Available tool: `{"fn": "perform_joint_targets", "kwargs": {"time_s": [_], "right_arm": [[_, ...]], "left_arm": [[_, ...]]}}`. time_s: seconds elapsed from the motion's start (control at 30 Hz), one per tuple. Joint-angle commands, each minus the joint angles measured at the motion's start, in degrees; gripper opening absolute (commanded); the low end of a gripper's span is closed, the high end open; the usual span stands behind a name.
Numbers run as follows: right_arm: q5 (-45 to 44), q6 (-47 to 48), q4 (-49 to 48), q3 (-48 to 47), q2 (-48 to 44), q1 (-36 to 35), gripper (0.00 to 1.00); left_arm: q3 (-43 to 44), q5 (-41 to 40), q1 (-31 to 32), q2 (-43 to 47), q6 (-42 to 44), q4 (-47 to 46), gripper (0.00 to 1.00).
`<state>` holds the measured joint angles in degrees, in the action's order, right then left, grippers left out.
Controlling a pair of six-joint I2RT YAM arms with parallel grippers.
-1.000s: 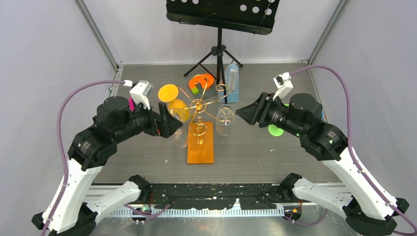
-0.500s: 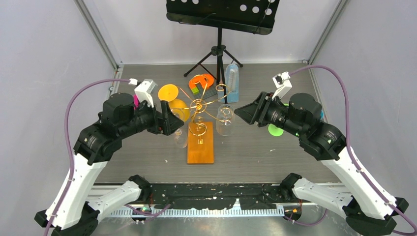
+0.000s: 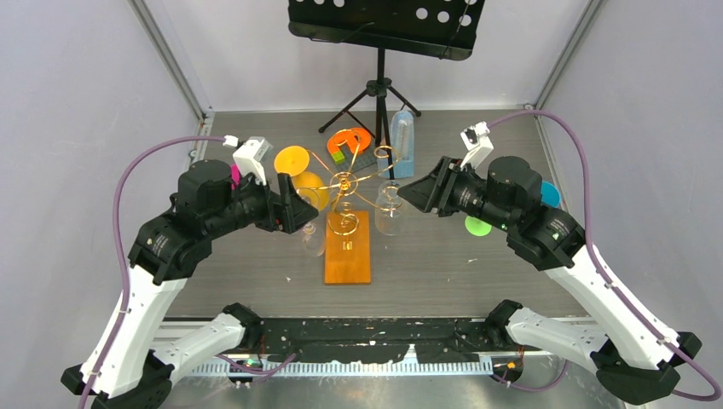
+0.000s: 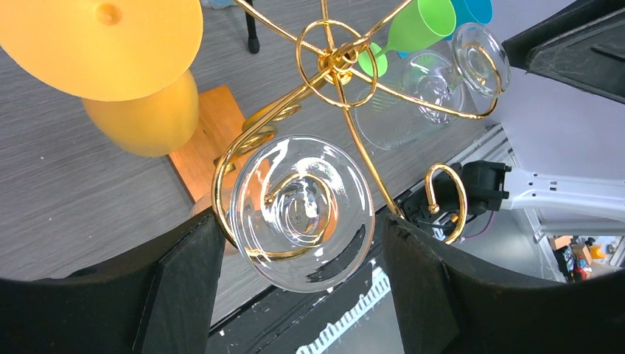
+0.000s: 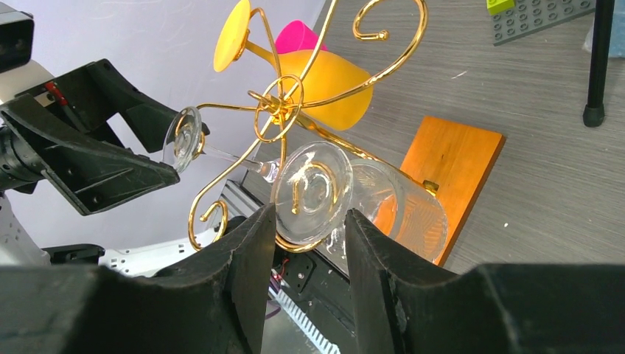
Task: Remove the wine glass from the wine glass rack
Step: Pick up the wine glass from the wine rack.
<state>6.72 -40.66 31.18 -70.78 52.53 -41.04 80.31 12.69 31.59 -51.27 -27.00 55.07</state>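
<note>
The wine glass rack [image 3: 345,182], gold wire arms on an orange wooden base [image 3: 348,256], stands mid-table. Two clear wine glasses hang upside down from it, one on the left [image 3: 313,237] and one on the right [image 3: 390,213]. An orange glass [image 3: 309,189] hangs at the back left. My left gripper [image 3: 300,211] is open; in the left wrist view the left glass's round foot [image 4: 302,210] sits between its fingers [image 4: 184,287], untouched. My right gripper [image 3: 409,191] is open; the right glass's foot [image 5: 313,190] lies just at its fingertips [image 5: 254,247].
A black music stand [image 3: 379,25] on a tripod [image 3: 379,95] stands behind the rack. A blue bottle [image 3: 402,141], an orange ring-shaped item [image 3: 349,139], a green disc [image 3: 477,226] and a blue disc [image 3: 550,194] lie nearby. Grey walls close both sides.
My right gripper has moved left, closer to the right clear glass. My left gripper came in toward the left glass a second ago and has since stayed put.
</note>
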Motion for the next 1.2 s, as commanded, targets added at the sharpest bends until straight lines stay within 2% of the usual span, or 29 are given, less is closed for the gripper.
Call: {"fn": "perform_joint_targets", "kwargs": {"time_s": [0.0,1.17], "right_arm": [[0.2,-0.8,-3.6,0.3,0.2,-0.2,0.46],[5.3,-5.9,-10.5,1.4,0.7,-0.4,0.44]], "left_arm": [[-0.1,2.0,-0.4,0.4,-0.1,-3.3,0.74],[0.3,3.1,-0.8,0.6,0.0,-3.2,0.73]]}}
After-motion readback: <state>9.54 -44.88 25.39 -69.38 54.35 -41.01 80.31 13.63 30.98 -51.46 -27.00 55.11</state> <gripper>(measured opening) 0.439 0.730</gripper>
